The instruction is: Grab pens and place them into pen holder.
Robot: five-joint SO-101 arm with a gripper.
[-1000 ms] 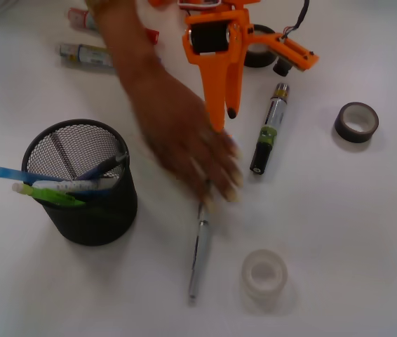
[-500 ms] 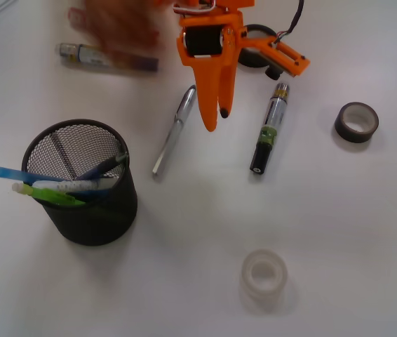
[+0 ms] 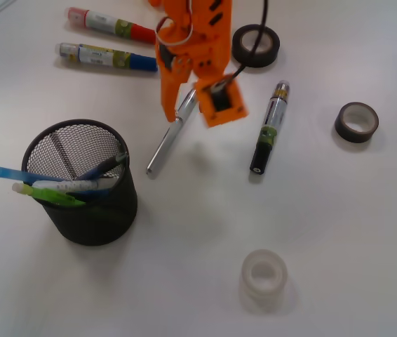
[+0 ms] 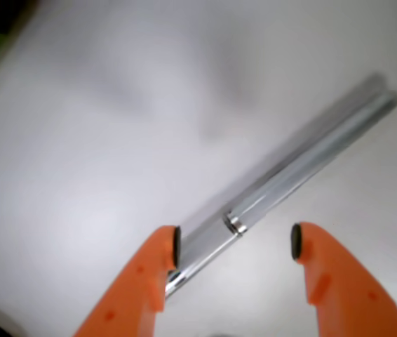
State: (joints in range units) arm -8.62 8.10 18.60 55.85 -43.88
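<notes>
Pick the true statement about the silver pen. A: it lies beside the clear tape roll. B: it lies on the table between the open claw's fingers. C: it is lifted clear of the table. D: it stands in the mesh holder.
B: the wrist view shows the silver pen flat on the table, passing between the spread fingers of the claw.

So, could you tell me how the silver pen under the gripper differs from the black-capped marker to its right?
The silver pen is slim and plain metallic; the black-capped marker is thicker, with a printed label and green band. The pen slants down-left, while the marker lies nearly straight up the picture. The pen sits between the open gripper jaws; the marker lies apart. Both rest flat on the white table.
</notes>
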